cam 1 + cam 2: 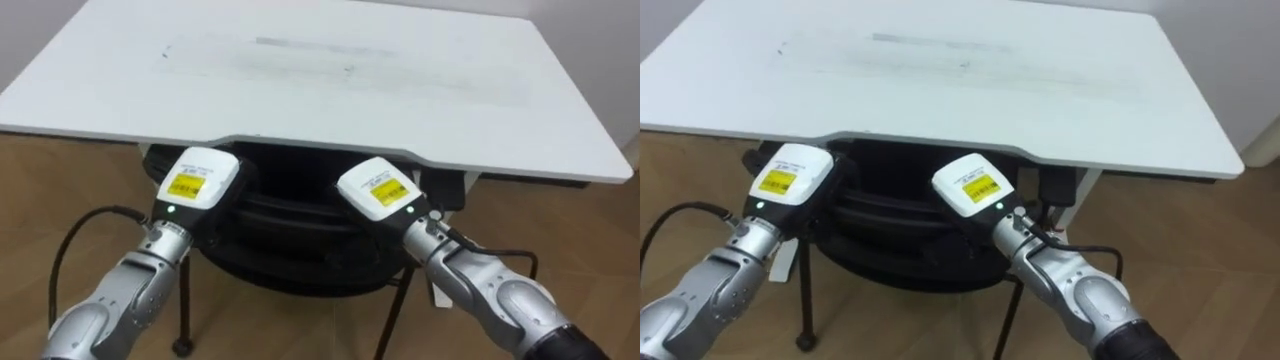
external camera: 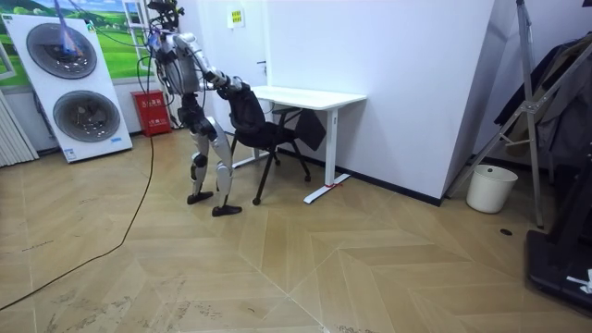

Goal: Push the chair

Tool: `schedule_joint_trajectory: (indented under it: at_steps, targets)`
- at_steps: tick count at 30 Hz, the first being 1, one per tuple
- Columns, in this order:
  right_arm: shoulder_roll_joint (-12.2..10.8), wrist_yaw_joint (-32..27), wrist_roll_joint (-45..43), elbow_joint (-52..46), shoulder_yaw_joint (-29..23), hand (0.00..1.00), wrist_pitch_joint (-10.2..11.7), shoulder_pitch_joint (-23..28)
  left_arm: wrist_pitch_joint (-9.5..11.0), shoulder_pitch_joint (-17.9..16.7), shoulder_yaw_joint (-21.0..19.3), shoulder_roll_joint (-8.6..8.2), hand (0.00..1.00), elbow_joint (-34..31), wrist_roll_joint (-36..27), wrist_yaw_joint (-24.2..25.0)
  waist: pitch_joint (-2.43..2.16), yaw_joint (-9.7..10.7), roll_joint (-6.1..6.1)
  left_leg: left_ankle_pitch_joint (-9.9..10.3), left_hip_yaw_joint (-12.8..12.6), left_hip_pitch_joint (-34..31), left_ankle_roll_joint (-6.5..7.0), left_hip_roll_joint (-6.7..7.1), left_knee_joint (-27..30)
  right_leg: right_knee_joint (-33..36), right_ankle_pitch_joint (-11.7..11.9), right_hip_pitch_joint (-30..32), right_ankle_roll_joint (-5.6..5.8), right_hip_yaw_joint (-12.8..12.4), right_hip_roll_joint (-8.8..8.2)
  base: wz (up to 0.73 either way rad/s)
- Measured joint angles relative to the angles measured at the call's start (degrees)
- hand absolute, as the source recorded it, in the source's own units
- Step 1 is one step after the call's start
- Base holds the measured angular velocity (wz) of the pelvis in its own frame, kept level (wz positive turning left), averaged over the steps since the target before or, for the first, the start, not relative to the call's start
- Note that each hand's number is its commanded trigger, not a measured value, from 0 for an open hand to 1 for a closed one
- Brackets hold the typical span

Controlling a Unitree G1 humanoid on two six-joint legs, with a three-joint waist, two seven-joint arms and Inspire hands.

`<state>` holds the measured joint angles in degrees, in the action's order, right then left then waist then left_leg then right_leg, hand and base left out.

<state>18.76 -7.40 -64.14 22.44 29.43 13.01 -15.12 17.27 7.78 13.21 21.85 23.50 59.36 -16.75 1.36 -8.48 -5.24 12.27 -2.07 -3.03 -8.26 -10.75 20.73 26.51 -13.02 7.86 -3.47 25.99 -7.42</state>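
Left eye view, both hands [image 1: 200,185] [image 1: 378,192] on chair [image 1: 290,250] back

We see a smooth, matt white desk [image 1: 420,100], faintly smudged. The chair [image 1: 290,250] looks matt black, on thin metal legs [image 1: 184,300].

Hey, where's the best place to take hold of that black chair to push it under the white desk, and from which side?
Probably the backrest's top edge on the black chair, approached from behind: that edge faces the robot, and the seat points under the white desk. The left hand and right hand sit there, spaced apart.
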Motion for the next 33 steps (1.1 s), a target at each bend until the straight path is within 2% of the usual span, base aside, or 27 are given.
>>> schedule_joint_trajectory:
  at_steps: [1, 2, 4, 5, 6, 8, 11, 16, 19, 22, 25, 26, 29, 33]
  targets:
    - [0.21, 0.02, 0.04, 0.00, 0.00, 0.65, 0.06, 0.11, -0.16, -0.04, 0.15, -0.12, 0.00, -0.03, 0.10, -0.02, -0.02, 0.22, 0.04, 0.06, -0.17, -0.08, 0.12, -0.04, 0.16, -0.07, -0.04, -0.24, 0.07, 0.46, -0.10, 0.39]
    - [0.39, 0.07, -0.14, 0.00, -0.18, 0.00, 0.07, 0.36, -0.45, -0.06, 0.28, -0.84, 0.00, 0.01, 0.55, -0.05, 0.00, 0.55, 0.15, 0.04, -0.02, -0.12, 0.45, -0.04, 0.09, -0.57, 0.09, -0.80, 0.27, 1.08, -0.25, 0.20]
    - [0.87, 0.05, -0.23, -0.09, -0.51, 0.00, 0.12, 0.83, -1.07, -0.14, 0.46, -1.47, 0.00, 0.02, 1.06, -0.20, -0.06, 0.94, 0.29, 0.06, 0.58, -0.13, 0.76, 0.52, -0.64, -0.98, 0.52, -1.02, 0.91, 0.89, -0.10, 0.19]
    - [1.10, 0.33, -0.23, -0.48, -1.02, 0.00, 0.18, 1.33, -1.73, -0.35, 0.45, -2.48, 0.00, -0.04, 1.07, -0.19, -0.36, 1.07, 0.52, -0.28, 0.85, -0.10, 0.97, 0.94, -1.40, -1.68, 1.21, -1.09, 1.47, 0.69, -0.05, 0.09]
    - [0.91, 0.88, -0.43, -0.83, -1.75, 0.00, 0.15, 1.91, -2.58, -0.82, 0.09, -3.77, 0.00, -0.10, 0.87, -0.30, -0.49, 0.73, 0.58, -0.93, 1.08, 0.80, 1.31, 1.74, -3.06, -2.45, 1.93, -1.23, 1.61, -0.50, 0.08, -0.04]
    - [0.85, 1.58, -0.36, -0.85, -1.87, 0.00, 0.15, 1.91, -3.75, -1.60, -0.43, -5.03, 0.00, -0.39, -0.37, -0.38, -0.65, 0.17, 0.96, -1.76, 0.95, 2.73, 1.35, 2.38, -5.60, -4.13, 3.08, -1.84, 1.79, -1.80, 0.59, -0.28]
    - [0.76, 2.44, 1.22, -0.89, -2.28, 0.00, 0.13, 1.88, -4.00, -2.36, -1.12, -5.80, 0.00, -0.72, -3.10, -0.57, -0.78, -0.31, 0.96, -3.26, 1.04, 4.48, 1.32, 3.35, -9.09, -5.95, 4.46, -2.02, 1.90, -3.02, 0.95, -0.24]
    - [0.78, 3.01, 3.91, -0.27, -3.13, 0.00, -0.24, 2.22, -4.04, -2.72, -1.08, -6.52, 0.00, -0.93, -7.09, -0.06, -0.89, -0.49, 1.32, -3.61, 1.34, 5.72, 1.55, 3.71, -10.65, -8.14, 5.75, -3.00, 2.10, -3.86, 1.62, -0.09]
    - [0.71, 3.29, 5.82, -0.29, -4.83, 0.00, -0.62, 3.17, -4.81, -3.06, -1.12, -6.69, 0.00, -1.85, -7.96, 1.17, -1.20, -0.35, 2.17, -3.75, 1.37, 5.53, 1.75, 3.81, -11.21, -10.06, 7.04, -3.07, 2.30, -5.53, 2.70, -0.07]
    - [0.68, 4.01, 5.87, -0.95, -6.04, 0.00, -0.61, 3.43, -5.90, -3.63, -1.27, -6.74, 0.00, -3.03, -9.14, 2.18, -1.32, 0.52, 2.86, -4.01, 1.37, 5.34, 2.19, 4.07, -11.33, -10.83, 7.70, -3.07, 2.42, -5.78, 2.73, -0.03]
    - [-0.12, 4.41, 6.04, -1.06, -6.85, 0.00, -0.59, 3.43, -6.50, -3.61, -1.57, -6.73, 0.00, -3.15, -9.23, 2.41, -1.28, 1.10, 3.02, -4.04, 1.37, 5.35, 2.24, 4.14, -11.30, -11.21, 8.09, -3.25, 2.40, -5.82, 2.74, 0.00]
    - [-0.65, 4.40, 6.73, -1.06, -7.25, 0.00, -0.60, 3.43, -6.92, -3.61, -1.65, -6.73, 0.00, -3.14, -9.40, 2.50, -1.09, 1.52, 3.44, -4.07, 1.37, 5.52, 2.29, 4.11, -11.33, -12.10, 8.60, -3.76, 2.43, -5.82, 2.94, 0.00]
    - [-1.28, 4.26, 8.45, -1.60, -9.21, 0.00, -0.52, 3.43, -7.70, -3.60, -1.90, -6.72, 0.00, -3.14, -10.45, 2.74, -0.99, 2.42, 4.14, -4.34, 0.83, 5.47, 2.72, 4.30, -11.48, -12.95, 9.42, -3.76, 2.60, -6.32, 2.96, -0.06]
    - [-1.27, 4.24, 10.39, -3.98, -11.49, 0.00, 0.32, 3.43, -8.24, -3.58, -3.10, -6.45, 0.00, -3.24, -10.76, 2.81, -1.02, 3.67, 4.13, -4.40, 0.56, 4.89, 2.89, 4.54, -11.34, -12.84, 9.57, -2.95, 2.77, -7.46, 3.01, -0.02]
